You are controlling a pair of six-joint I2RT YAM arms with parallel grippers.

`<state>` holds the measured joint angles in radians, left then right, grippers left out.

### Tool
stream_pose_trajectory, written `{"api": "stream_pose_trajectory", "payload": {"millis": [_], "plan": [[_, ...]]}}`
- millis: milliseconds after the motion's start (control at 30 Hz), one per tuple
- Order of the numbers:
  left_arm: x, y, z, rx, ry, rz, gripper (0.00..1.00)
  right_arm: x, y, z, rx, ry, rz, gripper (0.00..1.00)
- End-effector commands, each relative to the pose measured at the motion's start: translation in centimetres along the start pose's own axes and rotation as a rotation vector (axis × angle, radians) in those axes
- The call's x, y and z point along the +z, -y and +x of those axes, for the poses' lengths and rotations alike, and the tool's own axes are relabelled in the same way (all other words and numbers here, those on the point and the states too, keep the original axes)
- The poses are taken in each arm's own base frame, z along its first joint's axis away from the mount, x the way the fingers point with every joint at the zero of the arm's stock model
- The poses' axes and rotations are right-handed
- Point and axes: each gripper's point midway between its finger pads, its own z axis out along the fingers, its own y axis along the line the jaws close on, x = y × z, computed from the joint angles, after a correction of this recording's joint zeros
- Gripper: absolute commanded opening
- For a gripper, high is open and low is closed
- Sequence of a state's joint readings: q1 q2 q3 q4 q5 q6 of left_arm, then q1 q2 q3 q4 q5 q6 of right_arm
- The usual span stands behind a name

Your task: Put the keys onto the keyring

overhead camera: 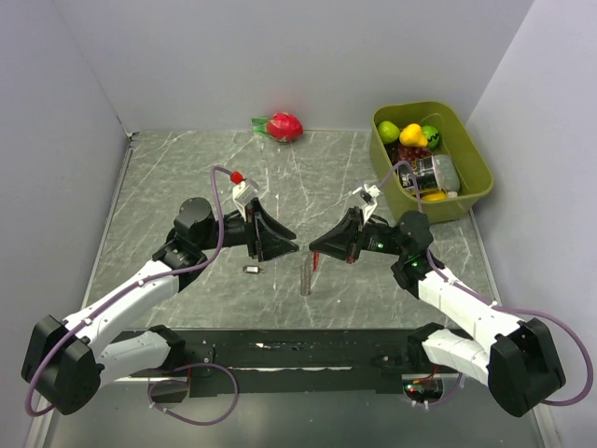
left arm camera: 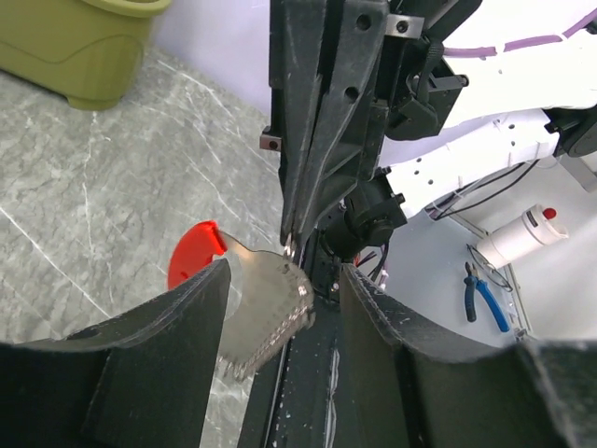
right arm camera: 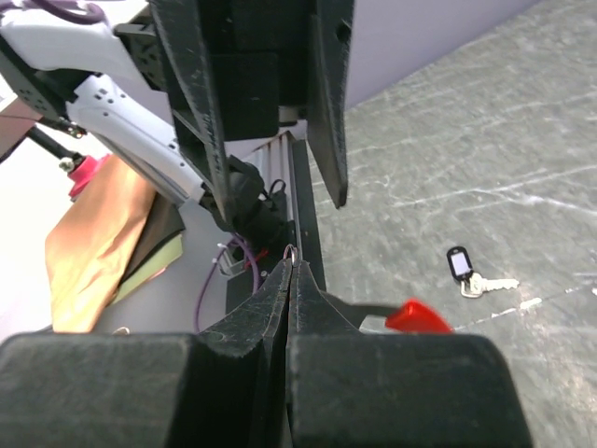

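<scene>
My right gripper (overhead camera: 315, 250) is shut on the keyring's small metal ring (right arm camera: 291, 252), held above the table's middle. A silvery ribbed piece (left arm camera: 266, 313) and a red tab (left arm camera: 196, 252) hang from that ring; the tab also shows in the right wrist view (right arm camera: 417, 315). My left gripper (overhead camera: 284, 246) faces the right one with its jaws open and empty, the silvery piece hanging just beyond its fingertips. The key (overhead camera: 253, 270), a dark tag with a silvery blade, lies on the table below the left gripper and apart from both; the right wrist view shows the key (right arm camera: 464, 268) too.
A green bin (overhead camera: 478, 166) with fruit and a can stands at the back right. A red dragon fruit (overhead camera: 284, 126) lies by the back wall. A black rail (overhead camera: 298, 350) runs along the table's near edge.
</scene>
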<state>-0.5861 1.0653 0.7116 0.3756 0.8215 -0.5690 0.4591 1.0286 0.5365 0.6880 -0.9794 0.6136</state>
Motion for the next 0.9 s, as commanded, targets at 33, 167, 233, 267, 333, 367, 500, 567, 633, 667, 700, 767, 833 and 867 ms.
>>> {"api": "stream_pose_trajectory", "payload": {"millis": [33, 167, 233, 267, 333, 367, 500, 567, 633, 667, 700, 767, 833, 867], "plan": [[0.3, 0.9, -1.8, 0.06, 0.031, 0.021, 0.56, 0.2, -0.5, -1.8, -0.084, 0.03, -0.003, 0.0], [0.2, 1.0, -1.7, 0.069, 0.032, 0.026, 0.56, 0.6, -1.0, -2.0, -0.094, -0.02, -0.063, 0.0], [0.1, 1.1, -1.7, 0.074, 0.029, 0.023, 0.56, 0.6, -1.7, -1.4, -0.084, -0.078, -0.125, 0.0], [0.1, 1.1, -1.7, 0.082, 0.025, 0.021, 0.56, 0.7, -2.0, -1.5, -0.098, -0.097, -0.154, 0.0], [0.0, 1.0, -1.7, 0.087, 0.024, 0.013, 0.55, 0.4, -3.0, -1.1, -0.137, -0.129, -0.228, 0.0], [-0.1, 1.0, -1.7, 0.09, 0.021, 0.007, 0.55, 0.2, -3.4, -1.0, -0.158, -0.135, -0.25, 0.0], [-0.3, 1.0, -1.8, 0.106, 0.026, -0.004, 0.55, -0.7, -5.4, -0.6, -0.217, -0.202, -0.373, 0.0], [-0.4, 0.9, -1.8, 0.111, 0.03, -0.013, 0.55, -1.5, -6.7, -0.2, -0.247, -0.239, -0.452, 0.0], [-0.5, 0.7, -2.0, 0.121, 0.041, -0.029, 0.54, -2.1, -7.9, -0.5, -0.293, -0.249, -0.5, 0.0], [-0.6, 0.7, -1.7, 0.118, 0.041, -0.031, 0.53, -2.2, -8.0, -0.3, -0.284, -0.259, -0.511, 0.0], [-0.6, 0.7, -1.8, 0.122, 0.046, -0.032, 0.53, -2.4, -8.3, -0.4, -0.306, -0.261, -0.522, 0.0], [-0.7, 0.7, -1.8, 0.125, 0.05, -0.03, 0.52, -2.8, -9.3, -0.8, -0.352, -0.259, -0.544, 0.0], [-0.7, 0.7, -1.8, 0.127, 0.051, -0.033, 0.51, -2.7, -9.7, -1.4, -0.286, -0.291, -0.542, 0.0], [-0.7, 0.6, -1.7, 0.127, 0.05, -0.032, 0.51, -2.7, -10.0, -1.1, -0.293, -0.319, -0.559, 0.0]]}}
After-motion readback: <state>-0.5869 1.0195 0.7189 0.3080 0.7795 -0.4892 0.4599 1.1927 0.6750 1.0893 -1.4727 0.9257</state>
